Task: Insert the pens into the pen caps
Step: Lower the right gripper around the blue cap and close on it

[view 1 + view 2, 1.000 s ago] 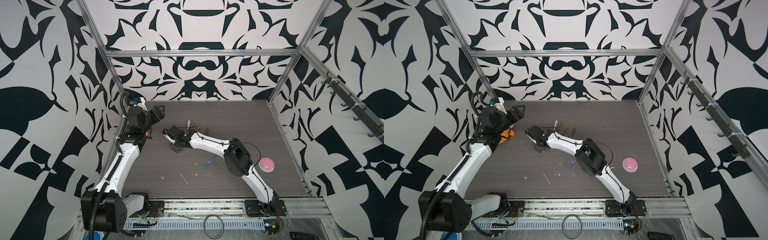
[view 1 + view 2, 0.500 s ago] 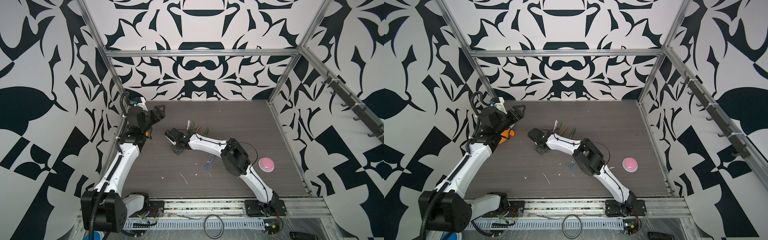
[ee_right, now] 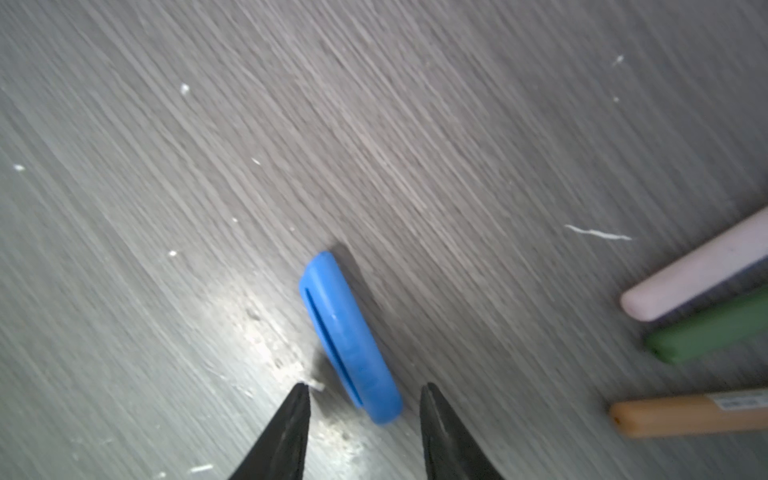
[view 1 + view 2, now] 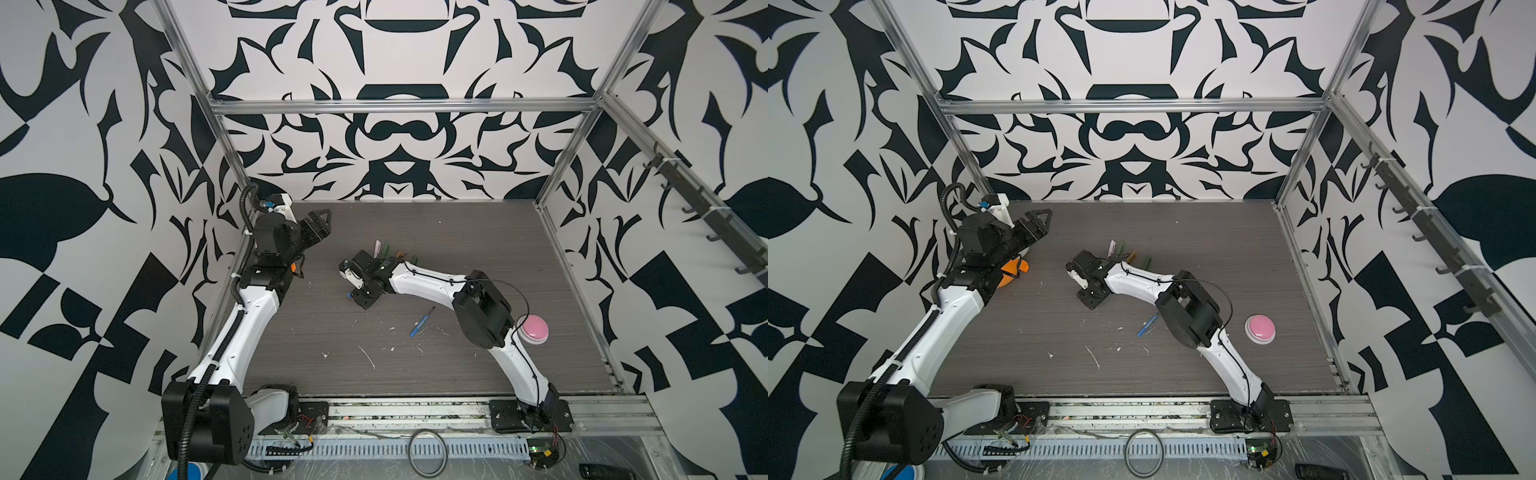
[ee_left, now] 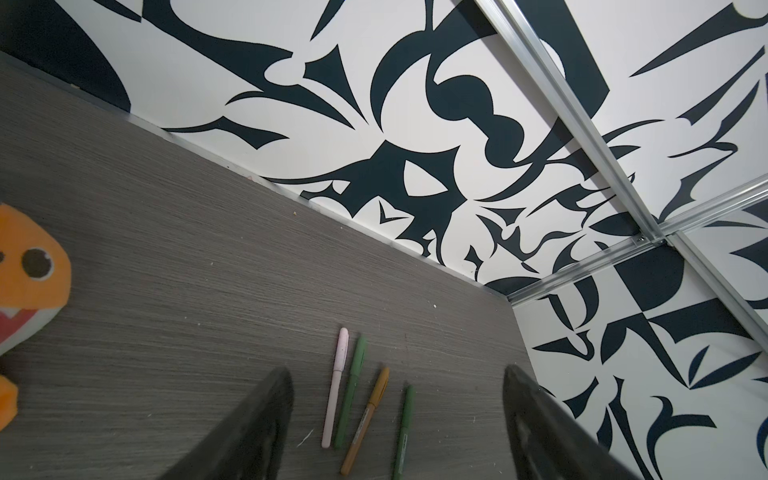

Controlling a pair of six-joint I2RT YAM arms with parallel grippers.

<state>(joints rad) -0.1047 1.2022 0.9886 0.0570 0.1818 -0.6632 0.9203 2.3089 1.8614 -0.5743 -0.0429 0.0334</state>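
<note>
A blue pen cap [image 3: 349, 336] lies flat on the table. My right gripper [image 3: 365, 395] is open, its two fingertips standing on either side of the cap's near end without touching it. In both top views this gripper [image 4: 360, 296] [image 4: 1090, 297] points down left of centre. The blue pen [image 4: 422, 322] [image 4: 1147, 325] lies uncapped near the right arm's elbow. Four capped pens lie side by side: pink [image 5: 336, 390], green [image 5: 351, 390], orange [image 5: 368, 415] and green [image 5: 404, 432]. My left gripper [image 5: 397, 370] [image 4: 320, 224] hangs open and empty above the table's back left.
A pink push button [image 4: 534, 328] [image 4: 1259, 328] sits at the right. An orange plush toy [image 4: 1013, 272] [image 5: 29, 270] lies by the left wall under the left arm. White scuff marks [image 4: 368, 357] dot the front of the table. Patterned walls enclose three sides.
The right arm has shifted slightly, with its gripper staying low left of centre. The left arm has not moved.
</note>
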